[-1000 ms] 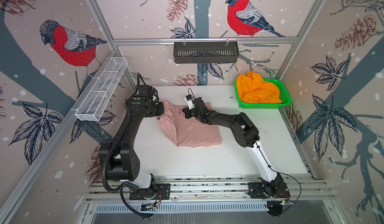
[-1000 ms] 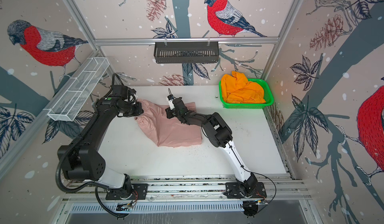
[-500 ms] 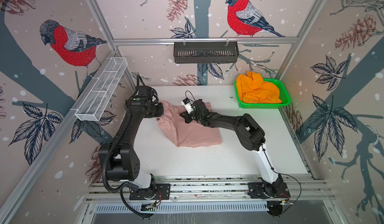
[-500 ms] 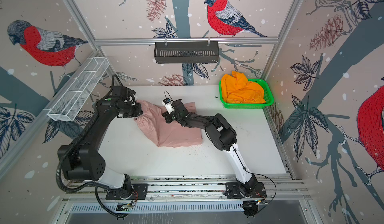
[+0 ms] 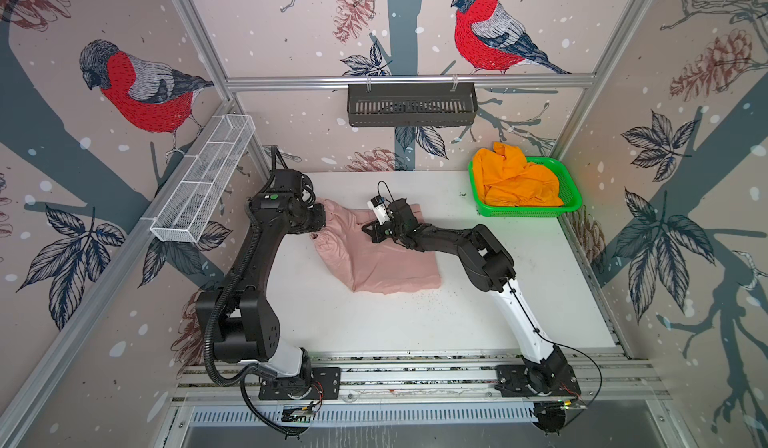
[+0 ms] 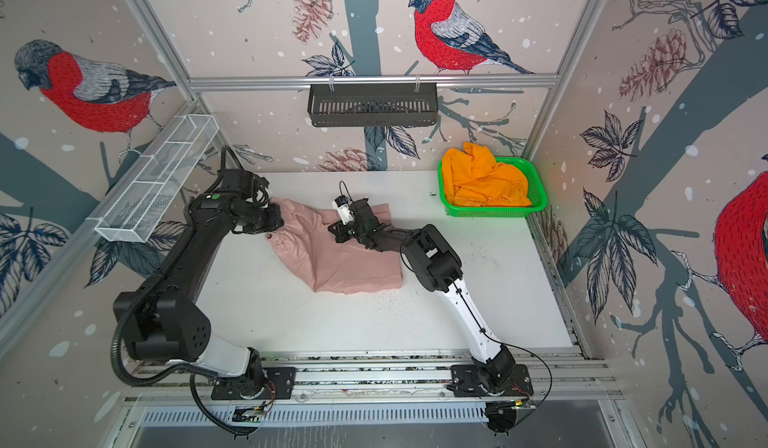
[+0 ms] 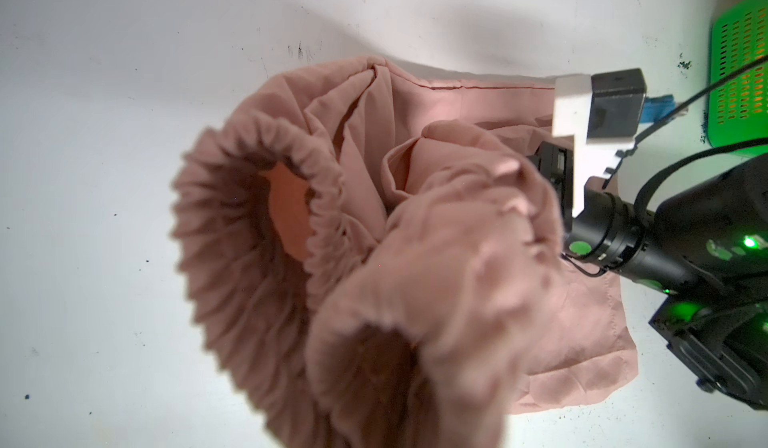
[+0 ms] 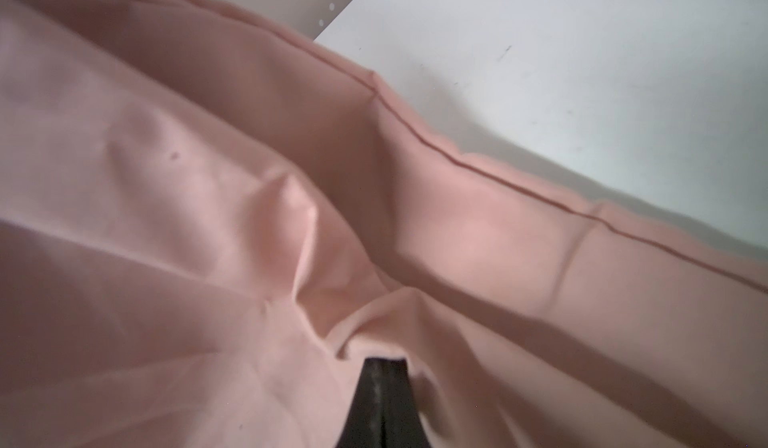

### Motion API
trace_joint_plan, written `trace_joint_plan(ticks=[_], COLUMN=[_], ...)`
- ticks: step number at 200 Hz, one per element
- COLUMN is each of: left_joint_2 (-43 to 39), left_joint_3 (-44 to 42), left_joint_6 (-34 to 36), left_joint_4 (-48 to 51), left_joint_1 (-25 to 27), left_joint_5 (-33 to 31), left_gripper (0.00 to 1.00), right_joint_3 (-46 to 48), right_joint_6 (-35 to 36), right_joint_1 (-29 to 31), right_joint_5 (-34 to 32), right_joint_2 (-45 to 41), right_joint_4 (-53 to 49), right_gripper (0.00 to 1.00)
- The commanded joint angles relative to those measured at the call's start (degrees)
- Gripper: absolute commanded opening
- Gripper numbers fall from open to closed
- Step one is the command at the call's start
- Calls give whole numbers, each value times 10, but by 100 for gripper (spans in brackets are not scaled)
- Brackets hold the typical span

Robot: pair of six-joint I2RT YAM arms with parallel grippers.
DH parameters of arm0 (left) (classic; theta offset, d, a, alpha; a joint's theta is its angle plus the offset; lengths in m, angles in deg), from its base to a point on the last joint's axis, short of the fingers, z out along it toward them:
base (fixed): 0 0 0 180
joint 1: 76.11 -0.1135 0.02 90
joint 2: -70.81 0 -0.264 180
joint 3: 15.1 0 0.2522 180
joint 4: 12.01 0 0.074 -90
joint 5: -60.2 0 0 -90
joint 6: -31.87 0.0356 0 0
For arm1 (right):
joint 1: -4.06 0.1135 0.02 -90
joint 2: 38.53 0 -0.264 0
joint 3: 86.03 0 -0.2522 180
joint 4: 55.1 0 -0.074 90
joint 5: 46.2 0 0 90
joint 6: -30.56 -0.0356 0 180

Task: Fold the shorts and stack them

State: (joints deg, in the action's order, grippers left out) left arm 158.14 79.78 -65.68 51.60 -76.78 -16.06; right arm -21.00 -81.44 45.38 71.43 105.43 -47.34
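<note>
The pink shorts (image 5: 386, 258) lie mid-table (image 5: 374, 321), centre of both top views, with the waistband end at the left lifted. My left gripper (image 5: 316, 230) is buried in that gathered waistband. Cloth hides the fingers, but it looks clamped on it. My right gripper (image 8: 382, 362) has its jaws pressed together on a fold near the upper hem. The orange shorts (image 5: 515, 179) sit heaped in the green basket (image 5: 571, 204), upper right.
</note>
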Motion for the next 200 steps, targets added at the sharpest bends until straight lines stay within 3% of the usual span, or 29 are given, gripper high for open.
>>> trace_joint_plan(ticks=[1,25,64,110,155,179,200], left_joint_2=[-3,-3,-9,8,37,56,68], left_joint_3=[2,4,-5,9,67,99,116], left_joint_6=[8,9,9,7,14,19,25], left_joint_4=[10,13,10,10,33,48,56], left_joint_1=[-2,-2,-2,-2,-2,-3,-3], left_joint_5=[-1,1,0,-12,-29,-35,-46], left_gripper=[0,0,0,0,0,0,0], right_joint_3=[-27,-76,-95,48,187,167,182], right_joint_6=[-59,-60,-82,30,156,163,153], right_joint_1=[-2,1,-6,18,88,118,141], right_joint_5=[23,0,0,-44,-102,-126,-109], right_joint_2=[22,52,67,-78,-197,-186,-184], right_joint_4=[45,1,-10,-25,-90,-148,-129], right_gripper=[2,3,18,25,11,5,4])
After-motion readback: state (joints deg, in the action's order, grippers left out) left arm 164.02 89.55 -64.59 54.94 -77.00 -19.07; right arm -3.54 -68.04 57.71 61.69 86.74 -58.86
